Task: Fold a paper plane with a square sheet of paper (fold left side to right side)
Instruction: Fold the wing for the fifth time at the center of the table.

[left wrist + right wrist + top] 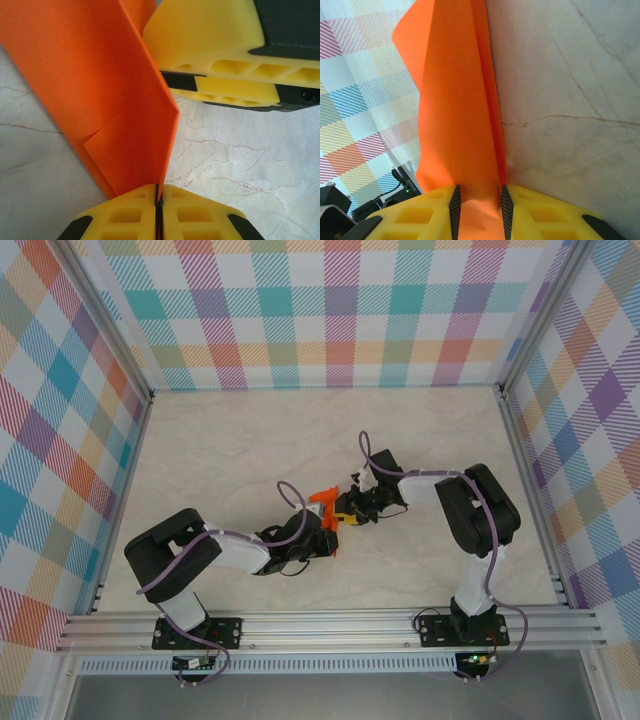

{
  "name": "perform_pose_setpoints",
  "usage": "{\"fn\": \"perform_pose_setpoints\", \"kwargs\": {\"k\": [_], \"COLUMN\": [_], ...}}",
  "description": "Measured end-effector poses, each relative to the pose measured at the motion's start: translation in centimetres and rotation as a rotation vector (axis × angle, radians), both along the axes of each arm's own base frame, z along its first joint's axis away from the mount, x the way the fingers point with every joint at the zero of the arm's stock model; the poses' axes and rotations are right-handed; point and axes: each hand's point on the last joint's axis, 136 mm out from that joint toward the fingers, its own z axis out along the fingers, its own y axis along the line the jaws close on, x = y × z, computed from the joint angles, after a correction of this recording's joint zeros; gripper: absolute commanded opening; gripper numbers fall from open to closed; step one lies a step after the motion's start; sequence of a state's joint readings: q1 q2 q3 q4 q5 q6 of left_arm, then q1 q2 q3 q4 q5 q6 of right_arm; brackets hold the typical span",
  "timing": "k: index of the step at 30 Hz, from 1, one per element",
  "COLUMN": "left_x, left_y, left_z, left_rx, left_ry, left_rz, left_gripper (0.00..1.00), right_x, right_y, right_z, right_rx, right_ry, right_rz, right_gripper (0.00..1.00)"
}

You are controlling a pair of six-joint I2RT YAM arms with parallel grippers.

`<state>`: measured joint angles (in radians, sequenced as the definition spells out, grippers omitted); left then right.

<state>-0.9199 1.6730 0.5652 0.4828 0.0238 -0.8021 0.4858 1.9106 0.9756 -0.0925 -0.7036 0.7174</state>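
Mid-fold: I am holding the orange sheet (100,90) upright over the table (250,440), between both grippers.
My left gripper (159,192) is pinching its lower corner in a hairline slit, and my right gripper (478,197) is gripping the creased layers narrowly. Next, I judge, one side needs releasing so the crease can be pressed flat.

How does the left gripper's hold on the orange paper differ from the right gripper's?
Left gripper: jaws almost touching on a thin edge, reaching in from the near left. Right gripper: jaws wider apart around folded layers, reaching in from the right. Both pinch the orange paper.
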Motion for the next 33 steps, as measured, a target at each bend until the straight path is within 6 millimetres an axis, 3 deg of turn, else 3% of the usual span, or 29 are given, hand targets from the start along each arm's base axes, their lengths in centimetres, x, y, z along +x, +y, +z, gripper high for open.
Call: {"fn": "perform_pose_setpoints", "kwargs": {"k": [12, 17, 21, 24, 29, 33], "left_x": [-0.3, -0.5, -0.5, 0.4, 3.6, 4.6], "left_y": [0.4, 1.0, 1.6, 3.1, 6.3, 7.0], "left_z": [0.9, 2.0, 3.2, 4.7, 7.2, 7.3], "left_rx": [0.006, 0.001, -0.021, -0.069, -0.165, -0.209], "left_ry": [0.000, -0.011, -0.024, -0.028, -0.024, 0.021], "left_rz": [-0.003, 0.005, 0.016, 0.062, 0.171, 0.185], "left_gripper": [0.36, 0.50, 0.55, 0.55, 0.52, 0.47], "right_x": [-0.1, -0.1, -0.1, -0.1, -0.1, -0.1], "right_y": [-0.1, -0.1, -0.1, -0.1, -0.1, -0.1], "right_z": [-0.3, -0.3, -0.3, -0.3, -0.3, -0.3], "right_rx": [-0.033, -0.032, -0.032, -0.032, -0.031, -0.032], "right_ry": [0.007, 0.008, 0.008, 0.008, 0.007, 0.008], "right_rz": [0.013, 0.013, 0.014, 0.014, 0.014, 0.014], "right_gripper": [0.29, 0.29, 0.29, 0.29, 0.29, 0.29]}}
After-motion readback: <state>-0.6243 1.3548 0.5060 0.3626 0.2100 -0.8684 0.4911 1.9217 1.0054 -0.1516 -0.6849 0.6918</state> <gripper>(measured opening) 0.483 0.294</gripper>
